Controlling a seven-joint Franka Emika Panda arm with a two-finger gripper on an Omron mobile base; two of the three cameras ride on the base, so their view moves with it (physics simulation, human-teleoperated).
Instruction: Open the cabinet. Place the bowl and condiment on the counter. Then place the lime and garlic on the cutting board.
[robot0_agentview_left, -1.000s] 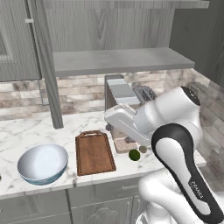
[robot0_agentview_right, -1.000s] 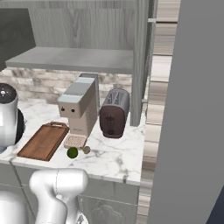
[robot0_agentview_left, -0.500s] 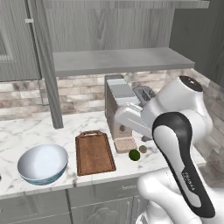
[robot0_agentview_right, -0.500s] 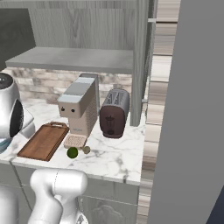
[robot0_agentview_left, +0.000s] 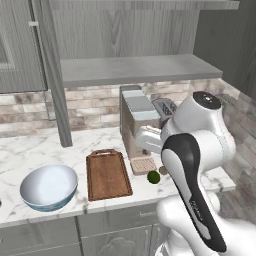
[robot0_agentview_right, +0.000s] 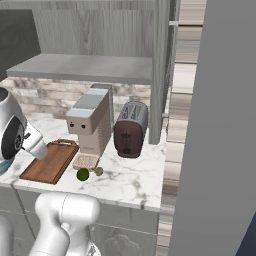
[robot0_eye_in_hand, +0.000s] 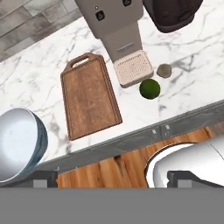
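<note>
While the lime (robot0_eye_in_hand: 149, 89) lies on the counter (robot0_eye_in_hand: 39, 70) just in front of the drip tray of the beige coffee machine (robot0_eye_in_hand: 114, 22), the garlic (robot0_eye_in_hand: 164, 70) sits just beside it, a little apart, on the side toward the dark toaster (robot0_eye_in_hand: 173, 13); neither of them is on the cutting board (robot0_eye_in_hand: 89, 97). In the left base view the lime (robot0_agentview_left: 153, 176) is near the counter's front edge and the garlic (robot0_agentview_left: 163, 170) is partly hidden behind the arm. The cutting board (robot0_agentview_left: 107, 173) lies flat on the counter with its loop handle toward the brick wall, just beside the coffee machine (robot0_agentview_left: 137, 125), and its surface is bare. The bowl (robot0_agentview_left: 49, 186) stands upright on the counter on the other side of the board, close to the front edge, and it looks empty. Above the counter, the cabinet (robot0_agentview_left: 50, 70) has its door swung out, and the grey shelf (robot0_agentview_left: 135, 69) inside is visible. In the right base view the toaster (robot0_agentview_right: 131, 129) stands next to the coffee machine (robot0_agentview_right: 91, 120), with the lime (robot0_agentview_right: 83, 174) and garlic (robot0_agentview_right: 99, 171) in front. The gripper (robot0_eye_in_hand: 112, 179) hangs high above the counter's front edge with the fingers spread wide and holding nothing.
</note>
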